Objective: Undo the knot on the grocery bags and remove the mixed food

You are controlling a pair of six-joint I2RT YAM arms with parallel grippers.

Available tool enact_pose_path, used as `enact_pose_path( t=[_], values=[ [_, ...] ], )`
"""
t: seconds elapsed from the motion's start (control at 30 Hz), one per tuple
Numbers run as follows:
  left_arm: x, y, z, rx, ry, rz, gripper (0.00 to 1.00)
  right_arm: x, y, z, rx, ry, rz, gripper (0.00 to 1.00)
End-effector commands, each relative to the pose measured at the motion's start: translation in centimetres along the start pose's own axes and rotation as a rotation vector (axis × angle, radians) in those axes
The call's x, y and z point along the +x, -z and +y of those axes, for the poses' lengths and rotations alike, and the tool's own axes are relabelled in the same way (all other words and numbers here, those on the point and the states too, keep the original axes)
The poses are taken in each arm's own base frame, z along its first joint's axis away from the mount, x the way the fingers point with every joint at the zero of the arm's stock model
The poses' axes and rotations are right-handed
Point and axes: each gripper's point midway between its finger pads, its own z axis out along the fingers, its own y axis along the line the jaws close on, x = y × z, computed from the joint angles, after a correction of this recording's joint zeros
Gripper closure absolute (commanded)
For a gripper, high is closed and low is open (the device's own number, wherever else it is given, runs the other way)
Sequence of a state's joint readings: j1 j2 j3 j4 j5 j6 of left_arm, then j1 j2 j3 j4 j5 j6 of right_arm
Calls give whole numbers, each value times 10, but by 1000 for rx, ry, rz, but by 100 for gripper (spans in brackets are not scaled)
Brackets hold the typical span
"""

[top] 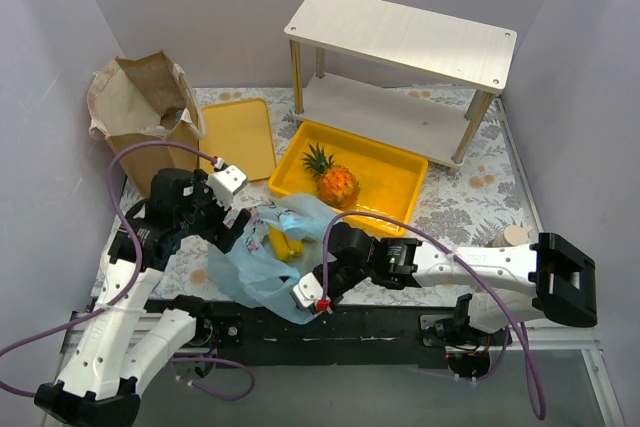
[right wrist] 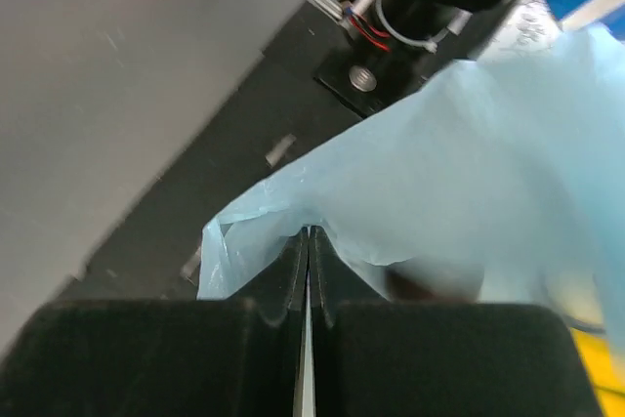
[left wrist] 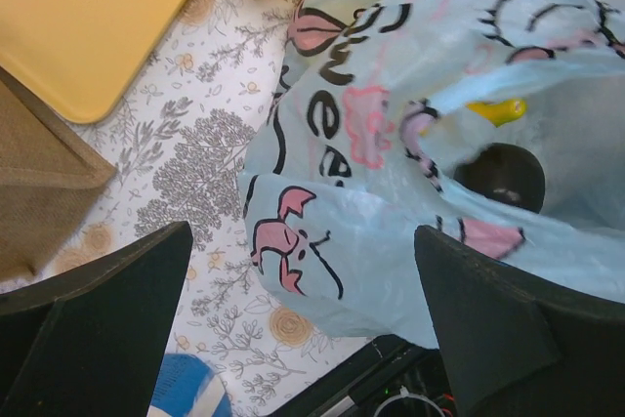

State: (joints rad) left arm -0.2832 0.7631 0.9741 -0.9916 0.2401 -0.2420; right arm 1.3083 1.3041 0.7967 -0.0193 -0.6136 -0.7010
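At the near edge, light-blue bag (top: 262, 275), mouth facing up.

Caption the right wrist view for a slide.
Right gripper shut on a fold of the light-blue plastic bag.

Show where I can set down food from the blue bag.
Free: the flat yellow tray between paper bag and deep tray, and the deep tray's right half beside the pineapple. Crowded: the near edge around the blue bag.
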Motion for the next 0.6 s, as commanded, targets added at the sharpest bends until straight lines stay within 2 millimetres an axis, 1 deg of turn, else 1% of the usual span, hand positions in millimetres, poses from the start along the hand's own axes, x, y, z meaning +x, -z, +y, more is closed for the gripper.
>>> enact_pose_path(
  t=[0.0, 0.03, 0.07, 0.1, 0.13, 0.2, 0.23, 0.27, 0.3, 0.33, 0.4, 0.47, 0.5, 0.53, 0.57],
  values=[
    [8, 0, -4, 16, 2, 15, 2, -32, -7, -10, 15, -98, -109, 98],
    [6, 1, -3, 10, 3, 11, 2, -32, -3, -19, 41, -30, -90, 98],
    [2, 3, -2, 4, 6, 2, 2, -27, 3, -28, 78, -16, -66, 98],
    [0, 4, -1, 1, 7, -2, 2, -16, 10, -36, 124, -23, -10, 97],
    [-1, 5, 0, -2, 4, -4, 2, -16, 18, -46, 159, 16, 5, 93],
    [-5, 7, 2, -13, -4, -10, 2, -3, 36, -63, 221, 28, 74, 88],
    [-5, 8, 3, -15, -8, -11, 2, 2, 42, -66, 229, 30, 99, 84],
    [-7, 9, 5, -21, -11, -15, 2, 0, 51, -78, 254, 65, 114, 83],
    [-8, 9, 5, -23, -12, -14, 2, 2, 54, -82, 254, 74, 128, 80],
    [-9, 9, 5, -23, -11, -16, 2, 10, 53, -81, 238, 74, 159, 75],
    [-11, 9, 7, -29, -8, -21, 2, 14, 54, -90, 251, 136, 189, 70],
    [-13, 8, 8, -36, -9, -30, 2, 20, 49, -95, 250, 156, 201, 64],
    [-13, 8, 9, -41, -9, -29, 2, 23, 46, -96, 231, 204, 207, 62],
    [-14, 8, 11, -47, -10, -30, 2, 30, 41, -95, 212, 215, 219, 57],
    [-16, 8, 12, -53, -13, -34, 2, 32, 39, -97, 209, 233, 222, 54]
  ],
)
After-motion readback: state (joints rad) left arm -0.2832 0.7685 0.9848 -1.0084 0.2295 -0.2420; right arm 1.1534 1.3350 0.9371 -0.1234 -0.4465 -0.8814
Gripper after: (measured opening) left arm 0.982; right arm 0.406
